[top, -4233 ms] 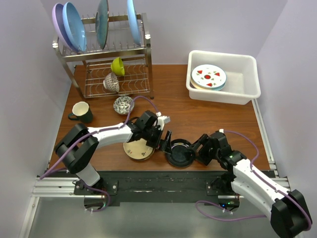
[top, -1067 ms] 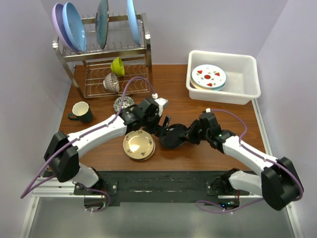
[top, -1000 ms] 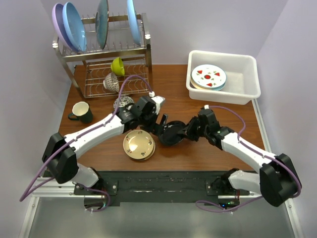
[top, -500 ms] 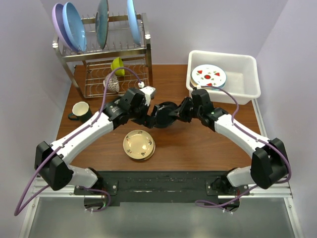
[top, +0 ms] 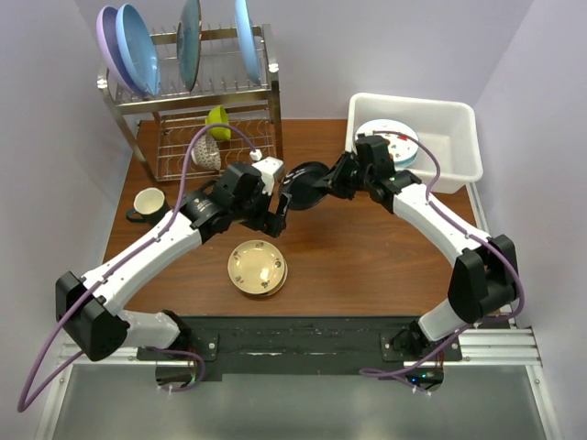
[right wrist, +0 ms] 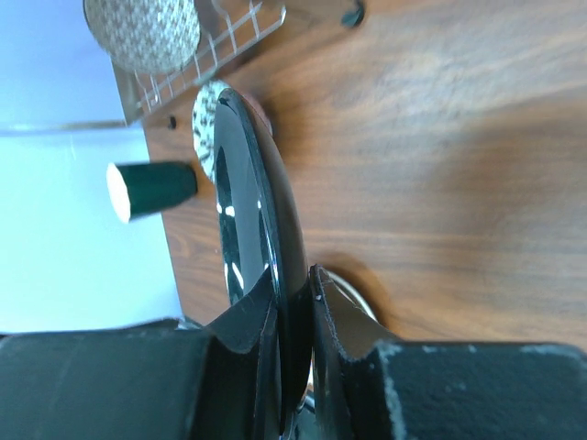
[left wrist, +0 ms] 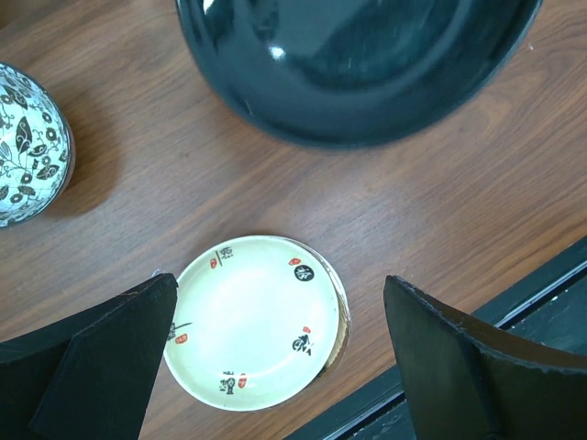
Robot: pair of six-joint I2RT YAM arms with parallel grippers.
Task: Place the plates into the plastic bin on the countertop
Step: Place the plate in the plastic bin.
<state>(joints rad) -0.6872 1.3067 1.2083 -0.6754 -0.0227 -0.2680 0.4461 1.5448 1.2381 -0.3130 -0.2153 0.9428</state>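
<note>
Job partly done: the right end effector (top: pixel 341 177) is clamped on the rim of a glossy black plate (top: pixel 307 183), holding it tilted in the air above the table (top: pixel 367 247), between the wire rack (top: pixel 183 99) and the white plastic bin (top: pixel 459 119) but not yet over the bin. The left end effector (top: pixel 275 215) hangs just beside the plate, jaws spread wide, holding nothing. The bin, at the table's far right corner, holds a stack of plates, a white one with red spots (top: pixel 404 139) on top, lying flat at its left end. A cream plate (top: pixel 258 268) lies flat on the table near the front edge and looks like the next to go; another plate sits under it. The rack carries large blue plates (top: pixel 138 46) upright on top and a green bowl (top: pixel 218 121) below.
</note>
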